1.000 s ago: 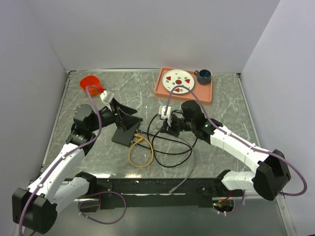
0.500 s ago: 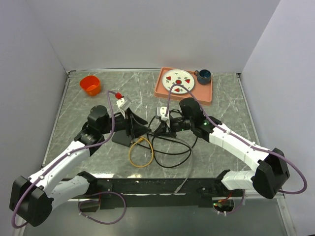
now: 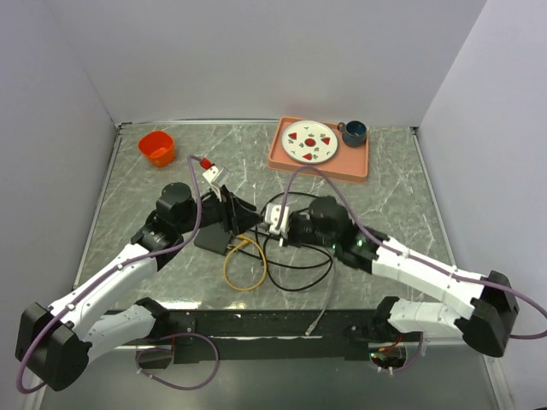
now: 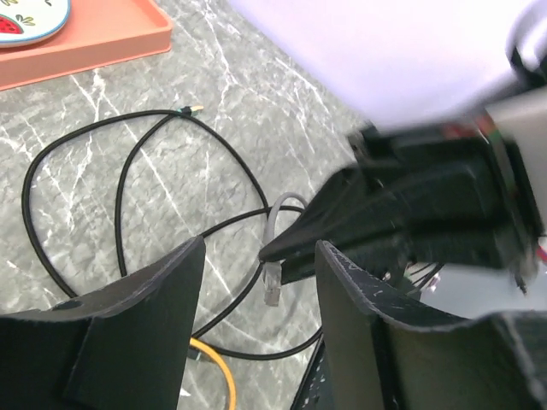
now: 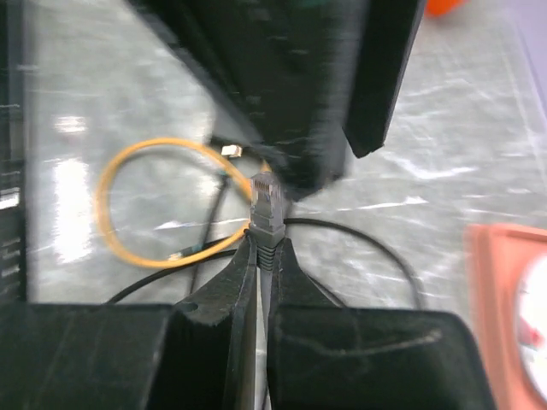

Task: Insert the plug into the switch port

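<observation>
The flat black switch box point(image 3: 209, 240) lies left of centre, partly under my left gripper point(image 3: 247, 219); its port does not show. My left gripper point(image 4: 261, 245) is open and empty, jaws wide, at the box's right end. My right gripper point(image 3: 267, 230) is shut on the grey plug point(image 5: 266, 203), which sticks out past its fingertips point(image 5: 243, 272) and points at the dark box and left fingers point(image 5: 376, 77) close ahead. In the left wrist view the plug point(image 4: 272, 287) hangs between my open fingers point(image 4: 359, 290), held by the right gripper point(image 4: 282, 254).
A yellow cable loop point(image 3: 244, 265) and black cable loops point(image 3: 301, 256) lie just in front of the box. The grey cable point(image 3: 318, 313) trails to the near edge. The salmon tray point(image 3: 359, 166) with a plate point(image 3: 310, 141) and mug point(image 3: 354, 131) stands at the back; an orange cup point(image 3: 157, 147) is back left.
My right gripper has raised the plug a little, hardly moving across the table. My left gripper has swung right, from over the box to its right end.
</observation>
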`<action>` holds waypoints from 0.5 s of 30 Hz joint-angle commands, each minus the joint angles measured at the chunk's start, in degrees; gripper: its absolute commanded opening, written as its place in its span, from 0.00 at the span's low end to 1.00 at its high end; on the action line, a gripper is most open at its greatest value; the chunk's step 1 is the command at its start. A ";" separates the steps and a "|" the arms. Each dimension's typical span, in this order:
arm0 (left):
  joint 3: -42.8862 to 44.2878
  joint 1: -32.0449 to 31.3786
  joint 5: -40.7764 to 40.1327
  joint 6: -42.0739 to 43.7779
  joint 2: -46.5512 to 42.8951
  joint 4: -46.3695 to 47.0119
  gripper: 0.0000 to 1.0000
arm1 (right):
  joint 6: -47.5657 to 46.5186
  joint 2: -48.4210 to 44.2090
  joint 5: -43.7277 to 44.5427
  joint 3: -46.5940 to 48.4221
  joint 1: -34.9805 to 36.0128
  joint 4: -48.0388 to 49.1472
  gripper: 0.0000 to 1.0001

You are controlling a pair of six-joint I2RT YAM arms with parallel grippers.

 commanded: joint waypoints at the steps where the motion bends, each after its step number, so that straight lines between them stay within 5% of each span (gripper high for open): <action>1: 1.97 -0.22 -0.81 -5.14 -0.10 3.32 0.59 | -4.79 -4.65 28.31 -8.09 6.50 18.21 0.00; 7: 0.90 -0.22 1.65 -10.24 -1.17 7.90 0.58 | -17.97 -4.48 47.37 -18.29 17.93 43.60 0.00; 15: 2.05 -0.49 3.33 -10.42 0.24 3.78 0.56 | -32.84 1.75 58.65 -22.52 23.83 70.61 0.00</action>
